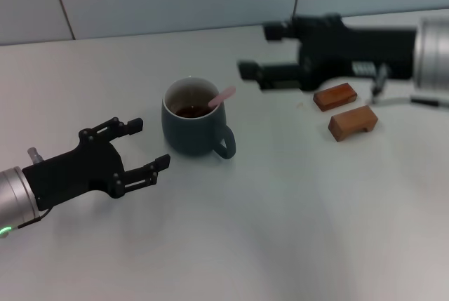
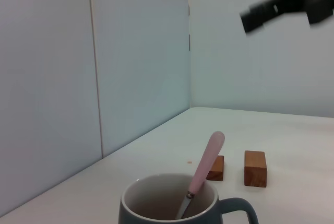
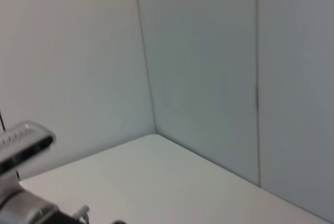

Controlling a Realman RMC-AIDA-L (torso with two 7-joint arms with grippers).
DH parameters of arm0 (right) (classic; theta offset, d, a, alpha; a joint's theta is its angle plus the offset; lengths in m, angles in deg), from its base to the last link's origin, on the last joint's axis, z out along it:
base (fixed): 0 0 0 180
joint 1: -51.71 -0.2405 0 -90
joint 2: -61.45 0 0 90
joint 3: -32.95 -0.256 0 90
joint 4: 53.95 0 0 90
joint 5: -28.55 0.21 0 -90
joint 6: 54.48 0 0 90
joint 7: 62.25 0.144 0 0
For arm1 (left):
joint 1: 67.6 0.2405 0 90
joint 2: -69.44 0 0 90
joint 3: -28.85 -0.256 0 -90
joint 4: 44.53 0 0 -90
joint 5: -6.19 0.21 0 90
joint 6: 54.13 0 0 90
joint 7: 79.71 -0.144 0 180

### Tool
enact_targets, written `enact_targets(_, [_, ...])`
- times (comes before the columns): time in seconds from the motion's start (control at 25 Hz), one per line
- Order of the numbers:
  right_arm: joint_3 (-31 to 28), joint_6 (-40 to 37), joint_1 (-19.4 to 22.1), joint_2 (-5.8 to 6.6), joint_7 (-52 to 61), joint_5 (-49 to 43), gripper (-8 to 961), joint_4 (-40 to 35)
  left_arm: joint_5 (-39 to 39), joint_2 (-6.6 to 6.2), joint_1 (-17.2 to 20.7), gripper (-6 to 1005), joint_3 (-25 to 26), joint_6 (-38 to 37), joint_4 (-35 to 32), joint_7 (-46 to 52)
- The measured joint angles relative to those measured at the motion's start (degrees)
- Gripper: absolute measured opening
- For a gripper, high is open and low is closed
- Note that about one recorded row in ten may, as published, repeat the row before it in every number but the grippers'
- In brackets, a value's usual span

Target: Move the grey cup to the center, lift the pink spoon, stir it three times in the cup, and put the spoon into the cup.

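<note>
Spoon (image 1: 221,96) and cup (image 1: 194,127) are seen together near the middle of the table (image 1: 295,224): the spoon is leaned inside the cup, its metal end dipped in the dark liquid and its pale pink handle propped on the rim on the side toward the wooden blocks (image 1: 344,109). The task is judged all but finished. The cup is a rounded blue-grey mug, off-white inside, its loop handle turned to the right. The left pincer (image 1: 149,145) is held open just beside the cup, gripping nothing. The right pincer (image 1: 255,50) is raised beyond the cup near the blocks, also open and empty, apparently so the spoon is left free.
</note>
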Motion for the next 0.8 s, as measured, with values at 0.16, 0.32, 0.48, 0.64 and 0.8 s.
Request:
enact_targets(0.16, [-0.1, 0.3, 1.8, -0.01, -9.7, 4.9, 829, 7.3, 0.0, -0.01, 0.1, 811, 0.2, 0.1, 0.1, 0.3])
enact_targets(0.32, [-0.9, 0.3, 1.8, 0.08, -18.7, 10.4, 829, 17.3, -0.1, 0.02, 0.1, 811, 0.4, 0.1, 0.3, 0.3])
enact_targets(0.48, [-1.5, 0.2, 1.8, 0.19, -23.4, 10.8, 829, 22.1, -0.1, 0.04, 0.2, 810, 0.4, 0.1, 0.5, 0.4])
enact_targets(0.64, [-2.2, 0.0, 2.2, 0.24, -26.5, 10.9, 829, 24.4, -0.1, 0.12, 0.2, 810, 0.5, 0.2, 0.5, 0.4])
enact_targets(0.8, [-2.6, 0.0, 1.8, 0.24, -26.8, 10.9, 829, 26.8, -0.1, 0.15, 0.2, 809, 0.4, 0.2, 0.5, 0.4])
